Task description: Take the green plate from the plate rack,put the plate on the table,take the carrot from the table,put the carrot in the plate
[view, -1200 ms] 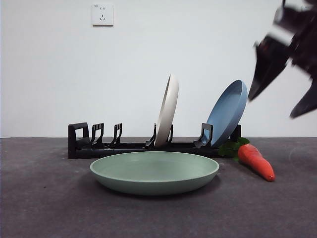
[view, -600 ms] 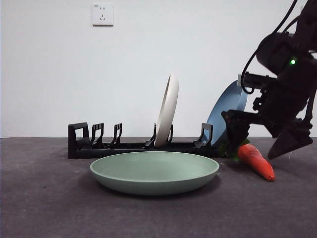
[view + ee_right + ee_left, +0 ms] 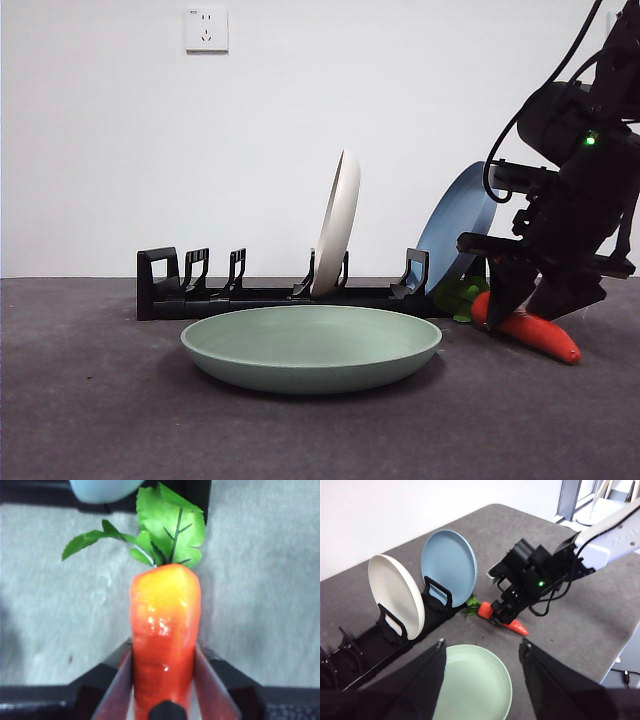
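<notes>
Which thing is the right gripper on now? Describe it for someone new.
Find the black plate rack on the table; past its blue plate end lies the carrot, between the right gripper jaws. It is the only orange thing, tapered, with green leaves.

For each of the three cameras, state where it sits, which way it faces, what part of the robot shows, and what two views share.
Front view: low, at table height, looking level across the flat pale-green plate to the black slotted rack; right gripper on the orange toy carrot.
Left wrist view: high, looking down; left gripper open above the plate.
Right wrist view: close, facing down; its jaws flank the carrot.
Front and left wrist views share plate, rack, carrot.
</notes>
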Controlling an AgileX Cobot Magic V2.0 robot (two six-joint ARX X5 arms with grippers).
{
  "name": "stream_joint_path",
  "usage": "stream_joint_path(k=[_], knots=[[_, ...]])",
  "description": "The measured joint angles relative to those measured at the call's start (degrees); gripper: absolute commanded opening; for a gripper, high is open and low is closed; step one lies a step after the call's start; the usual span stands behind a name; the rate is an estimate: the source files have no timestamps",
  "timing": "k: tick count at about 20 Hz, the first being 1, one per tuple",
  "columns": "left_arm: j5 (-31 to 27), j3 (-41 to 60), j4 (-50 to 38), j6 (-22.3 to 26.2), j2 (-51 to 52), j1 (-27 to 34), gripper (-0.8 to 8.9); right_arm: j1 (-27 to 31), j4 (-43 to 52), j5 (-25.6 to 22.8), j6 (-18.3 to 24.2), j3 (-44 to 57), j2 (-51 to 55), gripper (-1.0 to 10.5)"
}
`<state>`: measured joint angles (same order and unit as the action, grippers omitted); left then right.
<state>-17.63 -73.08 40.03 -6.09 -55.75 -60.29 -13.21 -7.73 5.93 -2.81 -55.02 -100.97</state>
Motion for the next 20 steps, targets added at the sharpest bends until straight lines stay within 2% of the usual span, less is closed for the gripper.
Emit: stream_joint_path(k=[3, 7, 10, 13, 17, 20], knots=[[0.0, 0.0, 1.2, 0.0, 0.0, 0.0, 2.52, -2.2, -6.3, 0.0, -0.1, 0.0, 7.5, -0.1], [-0.2, 0.0, 2.0, 0.0, 0.0, 0.0, 2.52, -12.8, -6.3, 0.1, -1.9, -0.2, 16.3, -0.1], [-0.2, 0.0, 2.8, 0.0, 0.0, 0.0, 2.52, -20.8, -2.1, 0.0, -4.5, -0.3, 13.7, -0.1], [-0.2, 0.0, 3.5, 0.0, 0.0, 0.0, 2.52, -25.6, 4.3, -0.1, -6.0, -0.3, 8.8, -0.1], [-0.2, 0.0, 3.5, 0.0, 0.0, 0.0, 2.52, -26.9, 10.1, -0.2, -7.1, -0.3, 0.7, -0.1], [-0.2, 0.0, 3.7, 0.0, 0.0, 0.0, 2.52, -26.8, 10.6, -0.4, -7.4, -0.3, -3.7, -0.1]])
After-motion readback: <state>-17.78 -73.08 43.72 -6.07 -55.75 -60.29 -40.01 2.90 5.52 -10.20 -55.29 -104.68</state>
